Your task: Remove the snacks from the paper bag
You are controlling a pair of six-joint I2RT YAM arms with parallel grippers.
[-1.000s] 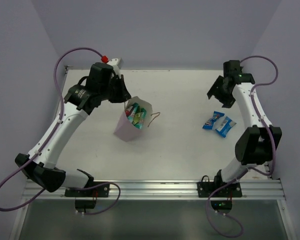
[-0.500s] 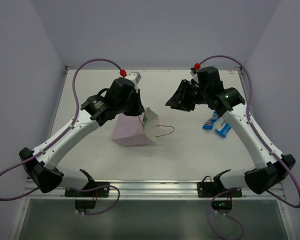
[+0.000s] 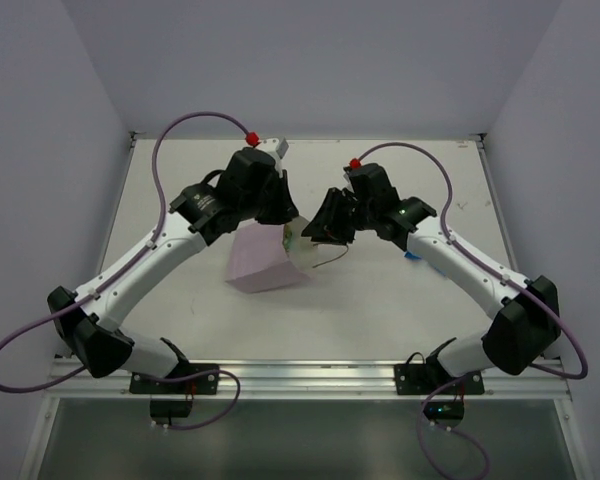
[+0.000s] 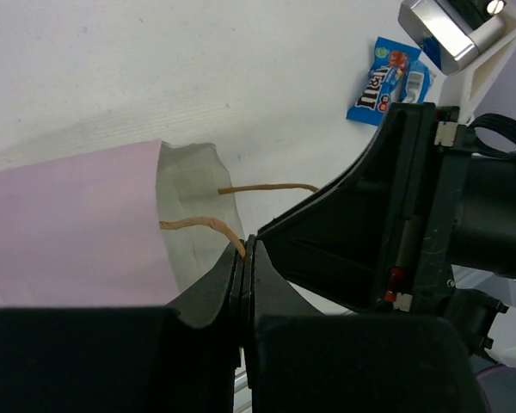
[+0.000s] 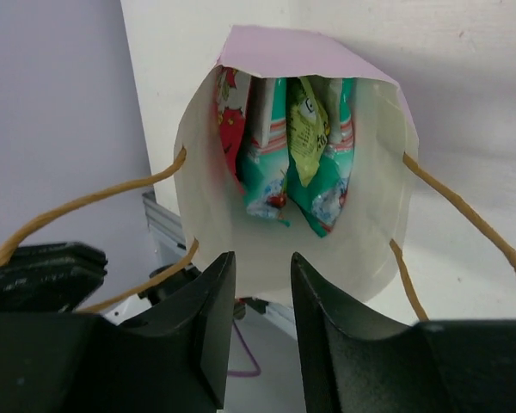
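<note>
Left fingers (image 4: 243, 258) are pressed together, clamped on one brown cord loop handle (image 4: 198, 224) of the pale pink-lilac paper bag (image 3: 263, 264). Right fingers (image 5: 260, 268) are apart with nothing between them. They sit right at the bag mouth, not yet inside.

Progress: partial. Two blue shiny snack packets (image 4: 383, 79) are out on the white desk (image 3: 380, 310), at 3 o'clock of the bag and well apart from it. Inside the bag, per the right wrist view: a red-pink packet (image 5: 230, 112), two teal packets (image 5: 267, 168) and a light green packet (image 5: 308, 129) between them. At least four left to pull; can't tell if more sit behind.

Bag is near desk centre, a bit toward 9 o'clock, tipped onto its side. Long axis runs roughly 9-to-3 in the top view, base at 9, open mouth pointing to 3 o'clock, straight at the right fingers. Packets lie lengthwise along that axis, ends toward the mouth. My read: next move is a straight reach in along the axis, and the teal ones look nearest.
</note>
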